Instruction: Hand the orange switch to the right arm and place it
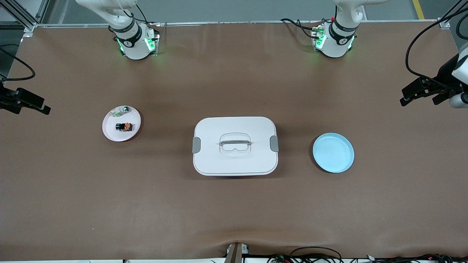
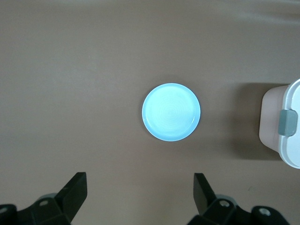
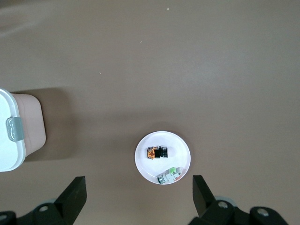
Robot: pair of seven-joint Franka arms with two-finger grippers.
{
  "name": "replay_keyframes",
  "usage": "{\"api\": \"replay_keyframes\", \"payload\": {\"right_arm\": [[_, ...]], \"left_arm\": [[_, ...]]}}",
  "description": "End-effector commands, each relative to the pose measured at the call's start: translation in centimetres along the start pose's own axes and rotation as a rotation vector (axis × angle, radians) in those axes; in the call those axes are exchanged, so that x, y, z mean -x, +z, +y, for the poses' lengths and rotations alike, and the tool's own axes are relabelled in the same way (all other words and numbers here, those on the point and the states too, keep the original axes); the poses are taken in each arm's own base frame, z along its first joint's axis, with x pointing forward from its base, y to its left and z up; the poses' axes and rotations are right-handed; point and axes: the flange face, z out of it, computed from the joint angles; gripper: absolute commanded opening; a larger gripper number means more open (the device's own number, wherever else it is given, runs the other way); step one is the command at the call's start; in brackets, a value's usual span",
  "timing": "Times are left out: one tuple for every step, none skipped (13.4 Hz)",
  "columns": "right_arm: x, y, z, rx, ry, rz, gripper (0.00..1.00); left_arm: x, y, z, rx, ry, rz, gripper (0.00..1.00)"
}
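While both hands [image 2: 139,197] [image 3: 139,197] hang wide, orange switch [image 1: 124,126] shares white plate [image 1: 109,132] beside lidded box [image 1: 235,146].

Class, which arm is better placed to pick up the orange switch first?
Right. The orange switch lies on the white plate at the right arm's end; the right gripper, fingers open, hangs above it.

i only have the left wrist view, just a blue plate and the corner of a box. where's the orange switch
Observer: The orange switch lies on a white plate toward the right arm's end of the table.
Operator: anything else on that plate
Observer: Yes, a small clear part with a green bit, apart from the switch and farther from the front camera.
Operator: where's the right pincer
Observer: The right pincer hangs open above the white plate, holding nothing.
Operator: is the box shut
Observer: The box has its lid on, handle flat.
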Motion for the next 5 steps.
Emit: {"api": "replay_keyframes", "payload": {"right_arm": [[-0.07, -0.49, -0.29, 0.009, 0.006, -0.001, 1.00], [-0.07, -0.50, -0.19, 0.011, 0.008, -0.001, 1.00], [-0.02, -0.67, -0.08, 0.014, 0.009, 0.002, 1.00], [-0.07, -0.80, -0.07, 0.008, 0.008, 0.005, 1.00], [-0.05, -0.75, -0.44, 0.014, 0.010, 0.003, 1.00]], "left_arm": [[-0.15, -0.30, 0.01, -0.005, 0.007, -0.007, 1.00], [-0.15, -0.30, 0.01, -0.005, 0.007, -0.007, 1.00], [-0.17, -0.20, 0.09, -0.005, 0.008, -0.010, 1.00], [-0.19, -0.21, 0.09, -0.005, 0.008, -0.009, 1.00], [-0.13, -0.28, 0.10, -0.005, 0.008, -0.009, 1.00]]}}
